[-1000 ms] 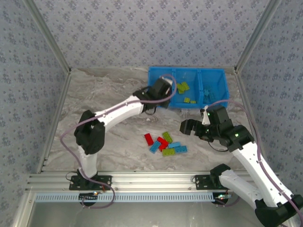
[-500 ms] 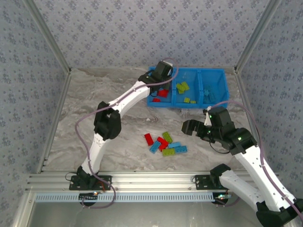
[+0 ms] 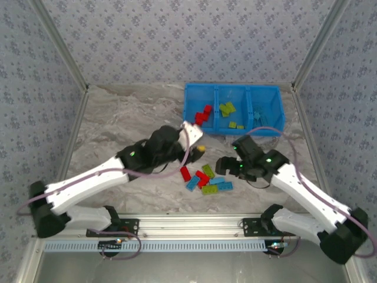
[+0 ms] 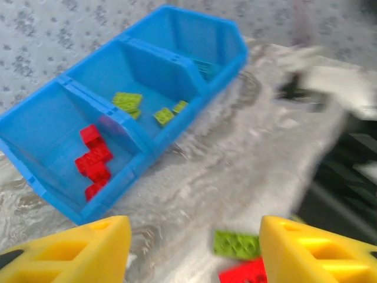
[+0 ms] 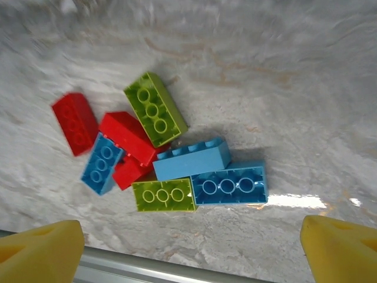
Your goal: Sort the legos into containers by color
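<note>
Legos (image 5: 171, 159) heaped on worktop (image 5: 277, 65), unsorted. My right tool (image 5: 191, 253) hangs spread wide above them, ready to pick; left tool (image 4: 188, 247) jaws parted, empty.

Red lego (image 4: 244, 275) partly off-frame

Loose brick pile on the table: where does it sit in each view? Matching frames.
Top external: brick pile low centre, below the blue bin.
Left wrist: bottom edge, right of centre; a green brick above a red brick.
Right wrist: brick pile centre-left, bricks touching.
Shared landmark: the marbled table under it.
</note>
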Available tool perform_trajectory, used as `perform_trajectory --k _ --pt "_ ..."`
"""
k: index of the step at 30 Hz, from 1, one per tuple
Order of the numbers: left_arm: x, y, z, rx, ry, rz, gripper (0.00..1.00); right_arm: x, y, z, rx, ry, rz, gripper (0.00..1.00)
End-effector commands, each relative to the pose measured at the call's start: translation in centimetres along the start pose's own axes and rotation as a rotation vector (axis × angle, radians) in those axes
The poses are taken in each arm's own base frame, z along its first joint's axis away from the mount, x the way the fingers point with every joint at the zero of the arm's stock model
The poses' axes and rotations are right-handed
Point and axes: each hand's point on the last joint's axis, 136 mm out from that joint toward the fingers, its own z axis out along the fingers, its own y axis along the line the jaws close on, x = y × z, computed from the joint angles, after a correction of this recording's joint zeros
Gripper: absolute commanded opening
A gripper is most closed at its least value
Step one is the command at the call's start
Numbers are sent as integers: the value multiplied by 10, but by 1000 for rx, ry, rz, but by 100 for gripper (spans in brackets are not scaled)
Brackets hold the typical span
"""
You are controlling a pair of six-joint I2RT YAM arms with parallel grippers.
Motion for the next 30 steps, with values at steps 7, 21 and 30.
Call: perform_trajectory --k 7,21,30 --pt "96 -31 -79 175 108 204 93 23 14 59 103 87 -276 100" --pt "117 -42 -84 236 116 226 99 17 2 104 180 114 -298 74" --pt "116 -38 -85 211 81 214 99 24 -5 104 205 130 -260 82"
